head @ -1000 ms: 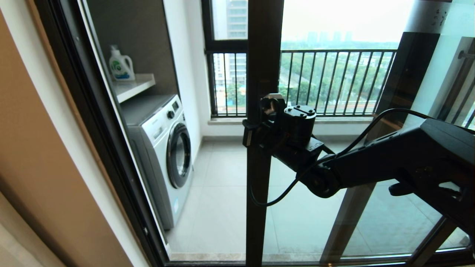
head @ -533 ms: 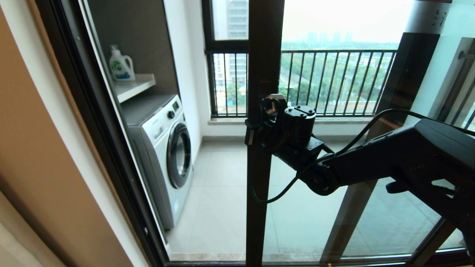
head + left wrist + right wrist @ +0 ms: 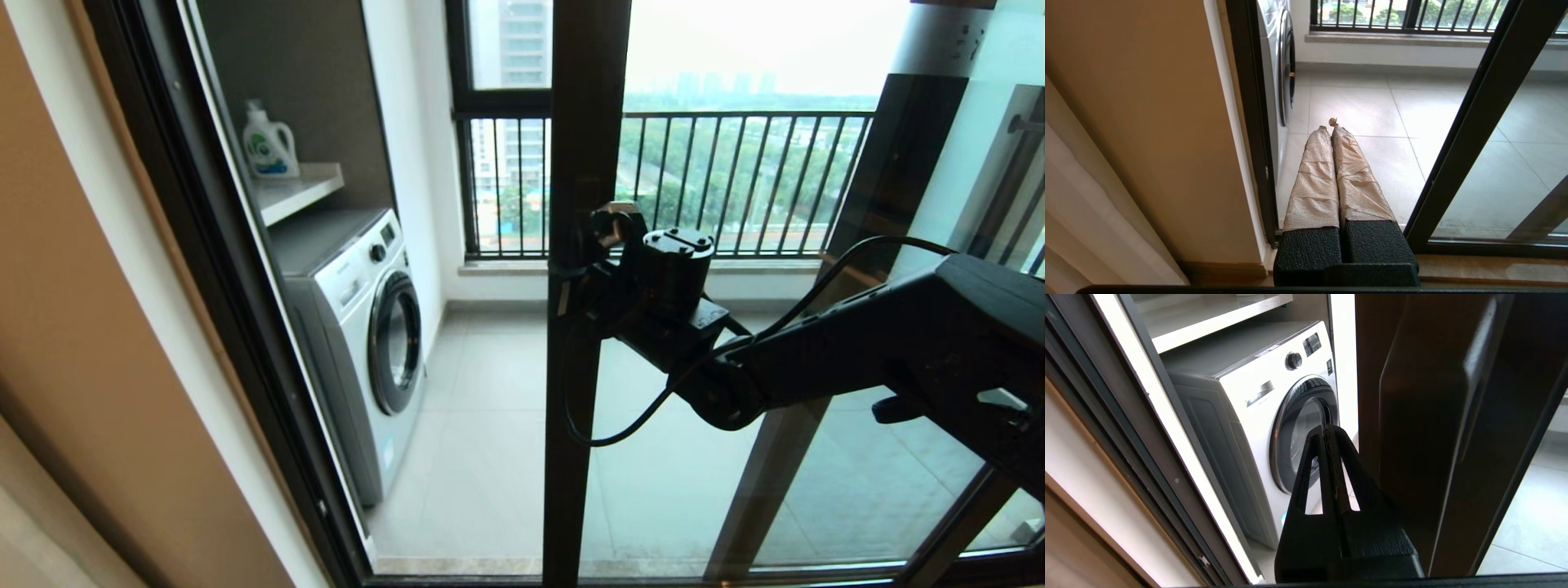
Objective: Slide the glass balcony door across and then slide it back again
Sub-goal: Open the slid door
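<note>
The right arm reaches forward and leftward across the glass. Its black right gripper [image 3: 571, 282] has its jaws clenched together, empty, pressed beside the dark brown-black vertical frame of the glass balcony door [image 3: 581, 163], which stands mid-opening, partly slid aside. The tape-wrapped left gripper [image 3: 1332, 124] hangs low near the floor track, jaws clenched. A white front-loading washing machine [image 3: 367, 327] and green-labelled detergent bottle [image 3: 266, 143] stand beyond; no writing is legible.
</note>
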`<state>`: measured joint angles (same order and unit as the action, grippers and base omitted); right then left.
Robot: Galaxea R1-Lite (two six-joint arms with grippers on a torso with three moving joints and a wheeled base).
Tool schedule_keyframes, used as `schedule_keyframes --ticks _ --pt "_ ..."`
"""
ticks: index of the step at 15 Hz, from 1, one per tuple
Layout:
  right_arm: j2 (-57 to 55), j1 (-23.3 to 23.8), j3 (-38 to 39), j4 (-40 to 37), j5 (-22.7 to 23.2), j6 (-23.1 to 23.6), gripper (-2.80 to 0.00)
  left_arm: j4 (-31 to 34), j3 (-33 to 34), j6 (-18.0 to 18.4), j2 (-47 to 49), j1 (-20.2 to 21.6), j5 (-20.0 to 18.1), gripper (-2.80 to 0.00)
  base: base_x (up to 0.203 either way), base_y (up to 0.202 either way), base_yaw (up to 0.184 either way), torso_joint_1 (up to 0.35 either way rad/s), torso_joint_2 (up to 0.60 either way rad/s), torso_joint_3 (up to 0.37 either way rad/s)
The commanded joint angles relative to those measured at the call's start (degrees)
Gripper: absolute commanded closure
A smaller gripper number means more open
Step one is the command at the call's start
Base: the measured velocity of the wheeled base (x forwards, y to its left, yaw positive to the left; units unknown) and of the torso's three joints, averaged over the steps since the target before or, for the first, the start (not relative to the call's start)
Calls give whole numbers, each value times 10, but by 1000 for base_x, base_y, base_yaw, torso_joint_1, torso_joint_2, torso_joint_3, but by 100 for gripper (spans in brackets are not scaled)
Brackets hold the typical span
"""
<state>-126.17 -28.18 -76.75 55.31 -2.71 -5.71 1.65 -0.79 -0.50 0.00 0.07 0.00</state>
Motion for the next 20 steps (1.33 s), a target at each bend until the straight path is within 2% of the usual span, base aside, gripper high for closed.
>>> schedule_keyframes --ticks 1,11,14,20 --pt "17 7 14 3 -3 0 0 0 0 0 1 0 0 0 0 0 0 0 0 0" --pt "38 49 69 44 4 1 0 0 0 0 1 0 0 0 0 0 0 0 0 0" --pt "57 67 88 48 21 1 0 0 0 0 1 0 0 0 0 0 0 0 0 0" --pt "96 101 168 86 45 1 0 0 0 0 1 0 0 0 0 0 0 0 0 0"
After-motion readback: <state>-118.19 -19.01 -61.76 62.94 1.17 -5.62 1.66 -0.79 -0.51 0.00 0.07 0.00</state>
